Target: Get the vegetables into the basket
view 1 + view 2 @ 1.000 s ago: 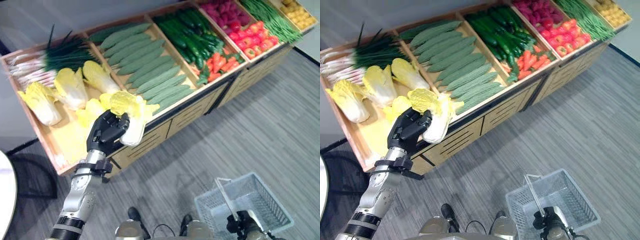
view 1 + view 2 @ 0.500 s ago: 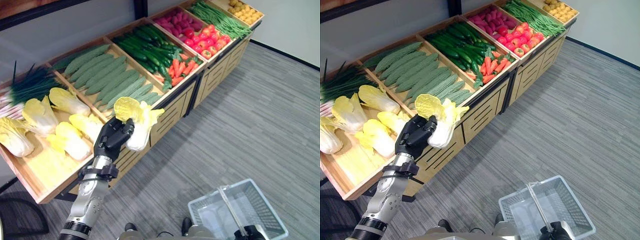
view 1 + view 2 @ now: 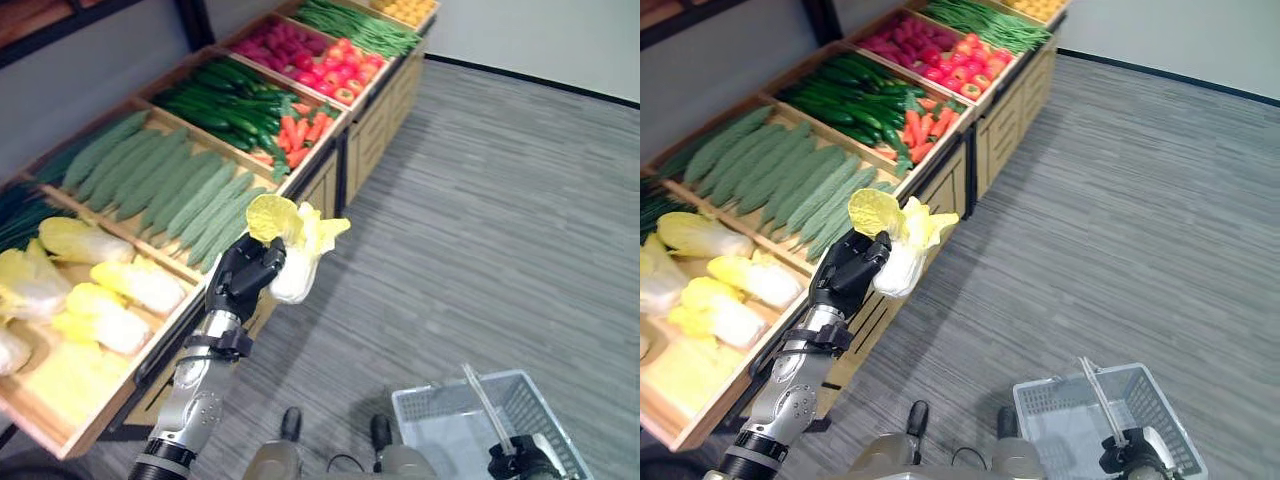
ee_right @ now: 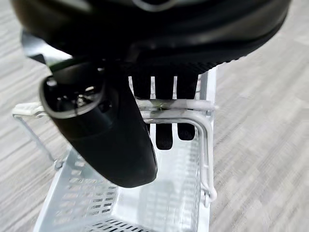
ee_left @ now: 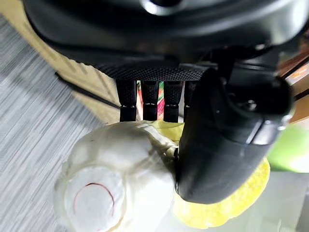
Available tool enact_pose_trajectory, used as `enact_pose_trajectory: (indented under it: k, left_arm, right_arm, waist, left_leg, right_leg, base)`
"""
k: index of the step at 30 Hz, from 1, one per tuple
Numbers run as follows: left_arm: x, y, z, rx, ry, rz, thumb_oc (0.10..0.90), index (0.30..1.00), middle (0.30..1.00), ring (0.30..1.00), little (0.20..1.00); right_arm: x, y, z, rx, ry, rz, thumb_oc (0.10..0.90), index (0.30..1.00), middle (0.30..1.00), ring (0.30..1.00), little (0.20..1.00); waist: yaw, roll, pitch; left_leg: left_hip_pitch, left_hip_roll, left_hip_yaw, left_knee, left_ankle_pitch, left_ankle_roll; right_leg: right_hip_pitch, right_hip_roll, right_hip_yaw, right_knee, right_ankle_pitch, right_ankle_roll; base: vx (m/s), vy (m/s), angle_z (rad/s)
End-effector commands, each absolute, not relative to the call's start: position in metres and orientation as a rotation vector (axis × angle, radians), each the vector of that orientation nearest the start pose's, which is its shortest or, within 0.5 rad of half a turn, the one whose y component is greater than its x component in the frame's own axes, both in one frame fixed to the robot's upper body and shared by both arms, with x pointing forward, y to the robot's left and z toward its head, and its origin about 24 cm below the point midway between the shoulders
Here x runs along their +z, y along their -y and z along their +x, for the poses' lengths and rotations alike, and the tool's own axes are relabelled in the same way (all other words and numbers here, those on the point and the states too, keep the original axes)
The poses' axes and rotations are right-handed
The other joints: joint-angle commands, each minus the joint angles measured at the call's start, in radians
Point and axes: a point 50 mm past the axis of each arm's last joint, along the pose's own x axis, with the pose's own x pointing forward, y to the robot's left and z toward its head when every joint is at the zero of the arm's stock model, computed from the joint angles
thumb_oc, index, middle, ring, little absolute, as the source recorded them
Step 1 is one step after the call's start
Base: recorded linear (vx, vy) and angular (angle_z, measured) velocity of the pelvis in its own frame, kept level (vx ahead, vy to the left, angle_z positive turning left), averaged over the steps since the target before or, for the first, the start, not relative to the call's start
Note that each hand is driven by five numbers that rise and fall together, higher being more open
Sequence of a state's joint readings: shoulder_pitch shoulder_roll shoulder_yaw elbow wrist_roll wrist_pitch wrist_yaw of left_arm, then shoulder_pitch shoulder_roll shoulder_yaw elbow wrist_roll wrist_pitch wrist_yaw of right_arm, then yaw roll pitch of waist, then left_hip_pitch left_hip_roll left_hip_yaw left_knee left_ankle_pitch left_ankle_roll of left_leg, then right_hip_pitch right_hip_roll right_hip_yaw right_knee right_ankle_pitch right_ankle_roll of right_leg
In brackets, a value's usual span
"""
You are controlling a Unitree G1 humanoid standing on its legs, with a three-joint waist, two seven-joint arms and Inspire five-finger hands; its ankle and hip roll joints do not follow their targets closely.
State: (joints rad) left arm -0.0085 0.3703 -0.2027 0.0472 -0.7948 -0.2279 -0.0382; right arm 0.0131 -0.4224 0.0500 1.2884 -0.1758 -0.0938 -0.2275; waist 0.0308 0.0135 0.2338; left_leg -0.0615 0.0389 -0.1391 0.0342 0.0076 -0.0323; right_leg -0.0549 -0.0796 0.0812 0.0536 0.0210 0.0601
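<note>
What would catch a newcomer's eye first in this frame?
The left hand holds a pale yellow napa cabbage in the air, just off the front edge of the wooden vegetable stand. Low on the robot's right, the right hand grips the handle of a white plastic basket above the grey floor.

Cabbage (image 3: 296, 250) left of basket (image 3: 445, 425), apparently beside stand (image 3: 330, 175).

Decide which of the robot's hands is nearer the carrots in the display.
Left. The left hand, gripping a cabbage, hovers near the carrots; the right hand holds the basket handle far below.
</note>
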Motion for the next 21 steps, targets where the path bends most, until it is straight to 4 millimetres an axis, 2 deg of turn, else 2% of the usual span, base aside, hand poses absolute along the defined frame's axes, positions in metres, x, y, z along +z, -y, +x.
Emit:
enact_pose_trajectory:
  k: [1,4,7,8,12,13,14,15,21]
  left_arm:
    - [0.125,-0.182,0.260,-0.230,0.461,-0.405,0.400,0.300,0.300,0.300,0.300]
    - [0.122,-0.182,0.260,-0.238,0.447,-0.393,0.400,0.300,0.300,0.300,0.300]
    - [0.121,-0.188,0.261,-0.210,0.446,-0.375,0.400,0.300,0.300,0.300,0.300]
    - [0.122,-0.189,0.262,-0.203,0.447,-0.363,0.400,0.300,0.300,0.300,0.300]
    - [0.121,-0.200,0.260,-0.171,0.436,-0.299,0.400,0.300,0.300,0.300,0.300]
    - [0.122,-0.201,0.260,-0.168,0.439,-0.301,0.400,0.300,0.300,0.300,0.300]
    - [0.121,-0.200,0.260,-0.170,0.432,-0.301,0.400,0.300,0.300,0.300,0.300]
    - [0.120,-0.200,0.260,-0.172,0.426,-0.296,0.400,0.300,0.300,0.300,0.300]
    - [0.114,-0.201,0.258,-0.168,0.407,-0.306,0.400,0.300,0.300,0.300,0.300]
  right_arm:
    - [-0.127,0.326,0.083,-0.317,-1.119,-0.686,0.400,0.300,0.300,0.300,0.300]
    - [-0.129,0.319,0.085,-0.295,-1.116,-0.674,0.400,0.300,0.300,0.300,0.300]
    - [-0.129,0.312,0.100,-0.283,-1.068,-0.667,0.400,0.300,0.300,0.300,0.300]
    - [-0.129,0.310,0.103,-0.280,-1.061,-0.664,0.400,0.300,0.300,0.300,0.300]
    - [-0.130,0.304,0.106,-0.255,-1.047,-0.662,0.400,0.300,0.300,0.300,0.300]
    - [-0.131,0.304,0.104,-0.257,-1.054,-0.663,0.400,0.300,0.300,0.300,0.300]
    - [-0.132,0.304,0.101,-0.254,-1.063,-0.664,0.400,0.300,0.300,0.300,0.300]
    - [-0.132,0.305,0.097,-0.259,-1.071,-0.663,0.400,0.300,0.300,0.300,0.300]
    - [-0.132,0.311,0.087,-0.269,-1.096,-0.671,0.400,0.300,0.300,0.300,0.300]
  waist:
    - [-0.020,-0.045,-0.036]
    - [-0.028,-0.058,-0.041]
    - [-0.032,-0.066,-0.031]
    - [-0.023,-0.065,-0.027]
    - [0.009,-0.054,-0.030]
    - [0.012,-0.058,-0.036]
    - [0.021,-0.069,-0.050]
    - [0.017,-0.075,-0.057]
    - [0.007,-0.070,-0.058]
  left_leg:
    - [0.019,-0.005,0.043,-0.046,0.077,-0.019]
    - [0.039,-0.023,0.114,-0.058,0.057,0.003]
    - [0.039,-0.024,0.187,-0.064,0.048,0.008]
    - [0.038,-0.018,0.212,-0.059,0.044,0.010]
    - [0.048,0.011,0.300,-0.066,0.043,0.019]
    - [0.053,0.014,0.317,-0.075,0.050,0.017]
    - [0.057,0.012,0.336,-0.089,0.054,0.012]
    - [0.064,0.018,0.351,-0.097,0.063,0.004]
    - [0.073,0.059,0.356,-0.097,0.097,-0.031]
  right_leg:
    - [0.076,-0.024,-0.012,0.027,-0.011,0.057]
    - [0.037,-0.051,0.047,0.027,0.025,0.097]
    - [-0.019,-0.073,0.063,0.010,0.091,0.134]
    - [-0.033,-0.079,0.036,0.016,0.094,0.135]
    - [-0.012,-0.133,-0.217,0.119,0.062,0.101]
    - [-0.005,-0.135,-0.234,0.127,0.059,0.101]
    - [0.027,-0.133,-0.260,0.082,0.050,0.103]
    - [0.030,-0.128,-0.254,0.045,0.052,0.102]
    - [0.070,-0.084,-0.246,-0.051,0.052,0.082]
  base:
    - [0.05,0.277,-0.44]
    - [-0.02,0.245,-0.51]
    - [-0.11,0.177,-0.78]
    - [-0.10,0.106,-1.19]
    - [-0.09,0.069,-1.04]
    - [-0.06,-0.025,-0.80]
    - [0.00,-0.128,-0.59]
    - [0.00,-0.118,-0.52]
    - [0.01,-0.200,-0.17]
